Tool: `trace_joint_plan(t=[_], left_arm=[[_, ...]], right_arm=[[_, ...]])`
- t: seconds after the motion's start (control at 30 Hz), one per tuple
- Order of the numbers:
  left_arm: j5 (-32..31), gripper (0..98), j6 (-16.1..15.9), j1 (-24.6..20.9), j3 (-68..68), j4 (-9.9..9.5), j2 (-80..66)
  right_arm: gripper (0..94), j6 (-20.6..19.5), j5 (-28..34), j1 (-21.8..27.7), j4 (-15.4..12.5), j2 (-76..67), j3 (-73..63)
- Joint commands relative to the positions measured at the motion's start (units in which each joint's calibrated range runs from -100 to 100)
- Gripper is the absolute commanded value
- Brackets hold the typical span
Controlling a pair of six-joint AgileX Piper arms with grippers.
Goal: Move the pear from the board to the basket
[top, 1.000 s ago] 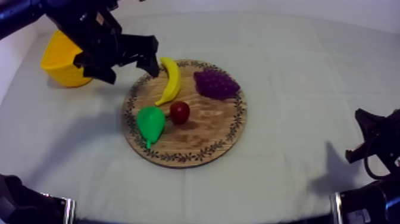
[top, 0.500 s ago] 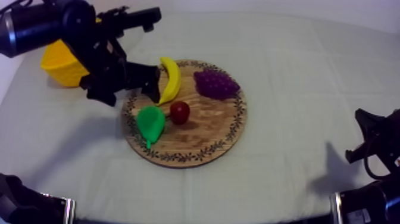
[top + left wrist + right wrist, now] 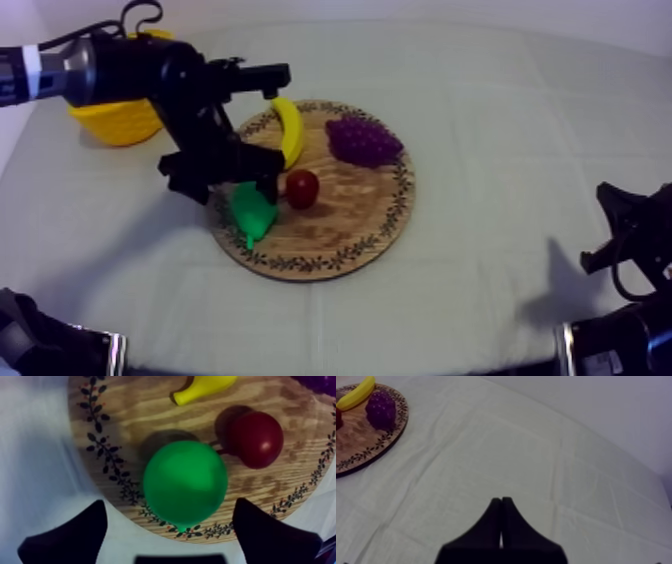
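Grey-white cloth on the counter (image 3: pixel 500 120), and the left claw (image 3: pixel 169 508) hangs wide open, gripping nothing, over the green pear (image 3: pixel 185 485) on the wooden board (image 3: pixel 360 235). Best play: drop straight, centre on its belly, squeeze gently, then lift toward the yellow basket (image 3: pixel 115 125).

We find no words, labels, brands, numbers or signs to read anywhere; the wooden board (image 3: pixel 350 225) bears only a leafy pattern round its rim.
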Motion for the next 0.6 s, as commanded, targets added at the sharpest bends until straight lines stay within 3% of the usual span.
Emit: trace_joint_plan(t=[0.0,0.27,0.57], left_arm=[[-0.14,90.9,-0.21,0.08,-0.63,0.21,1.80],[-0.57,85.4,-1.18,0.01,-3.09,1.30,6.80],[-0.40,63.3,-2.19,-0.48,-3.81,2.11,8.12]], right_arm=[[0.2,-0.01,0.02,0.00,0.01,-0.03,-0.02],[0.2,-0.01,0.02,0.00,0.01,-0.03,-0.02],[0.2,-0.01,0.02,0.00,0.01,-0.03,-0.02]])
